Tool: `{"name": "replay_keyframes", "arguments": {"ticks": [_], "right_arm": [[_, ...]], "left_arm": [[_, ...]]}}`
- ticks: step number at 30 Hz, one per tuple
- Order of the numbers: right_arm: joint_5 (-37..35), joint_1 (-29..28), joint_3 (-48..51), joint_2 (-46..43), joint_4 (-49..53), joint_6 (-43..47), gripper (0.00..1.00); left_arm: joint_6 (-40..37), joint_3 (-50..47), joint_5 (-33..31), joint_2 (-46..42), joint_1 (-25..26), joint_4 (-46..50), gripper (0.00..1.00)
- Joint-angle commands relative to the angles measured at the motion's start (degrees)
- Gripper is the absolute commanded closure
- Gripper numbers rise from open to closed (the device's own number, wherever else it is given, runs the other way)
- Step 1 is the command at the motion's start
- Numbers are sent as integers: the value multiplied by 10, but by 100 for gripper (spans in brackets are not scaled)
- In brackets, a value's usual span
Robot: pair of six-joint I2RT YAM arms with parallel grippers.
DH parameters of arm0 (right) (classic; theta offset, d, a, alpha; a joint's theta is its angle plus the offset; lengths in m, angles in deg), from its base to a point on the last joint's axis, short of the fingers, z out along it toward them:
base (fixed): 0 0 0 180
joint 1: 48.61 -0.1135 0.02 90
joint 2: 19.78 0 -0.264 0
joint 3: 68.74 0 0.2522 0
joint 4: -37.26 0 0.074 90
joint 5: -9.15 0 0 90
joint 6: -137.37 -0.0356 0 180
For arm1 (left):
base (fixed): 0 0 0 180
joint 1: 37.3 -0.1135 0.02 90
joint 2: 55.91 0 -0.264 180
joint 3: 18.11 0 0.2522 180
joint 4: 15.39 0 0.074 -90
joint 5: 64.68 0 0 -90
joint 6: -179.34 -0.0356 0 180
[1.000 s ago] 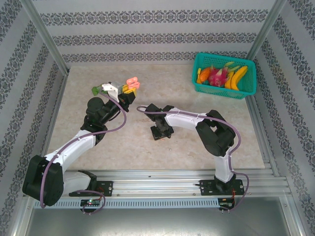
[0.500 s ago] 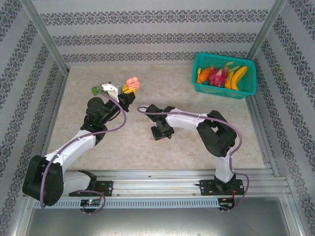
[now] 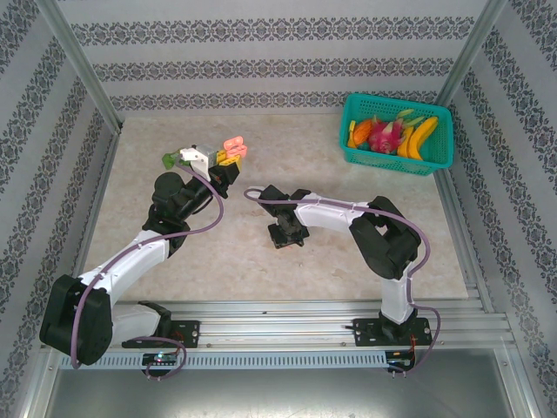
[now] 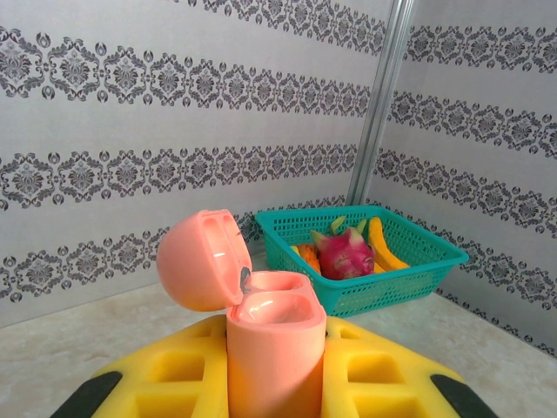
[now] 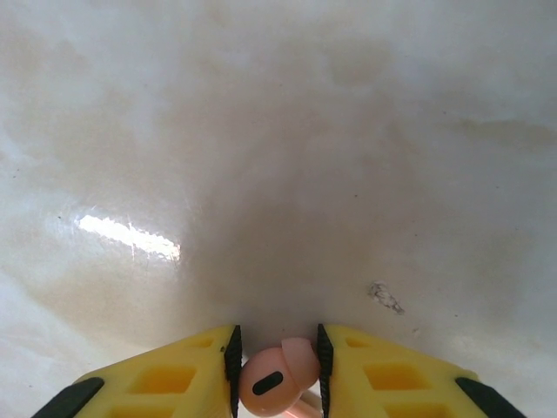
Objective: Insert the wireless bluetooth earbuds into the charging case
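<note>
Pale marble worktop (image 5: 348,131), patterned walls (image 4: 130,131). Left claw (image 4: 277,370) clamped on pink charging case (image 4: 270,326), raised off the surface, lid (image 4: 198,261) flipped open and sockets facing up, likely so a bud can drop straight in. Right claw (image 5: 277,357) down at the worktop, pads (image 5: 233,348) against both sides of a pink earbud (image 5: 271,380), gripping it low, ready to lift. Fruit basket (image 4: 418,261) far beyond the left claw.

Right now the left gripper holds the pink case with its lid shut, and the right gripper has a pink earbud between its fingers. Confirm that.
The lid is open, not shut: the left wrist view shows it flipped back on the pink case in the left gripper. The rest stands: the right gripper has the pink earbud between its fingers.
</note>
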Motion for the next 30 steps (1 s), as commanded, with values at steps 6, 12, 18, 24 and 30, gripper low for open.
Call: {"name": "replay_keyframes", "arguments": {"ticks": [6,12,18,24,30], "right_arm": [[5,-13,22,-10,25,-13,69],[2,-15,27,-17,25,-21,66],[6,-17,34,-16,19,-28,73],[5,-17,32,-17,14,-30,77],[-6,-16,31,-31,14,-34,79]], "left_arm": [[7,18,7,1,-7,-25,100],[7,18,6,1,-6,-25,100],[6,18,6,2,-6,-25,100],[5,18,8,2,-6,-23,100],[1,18,8,0,-6,-20,100]]}}
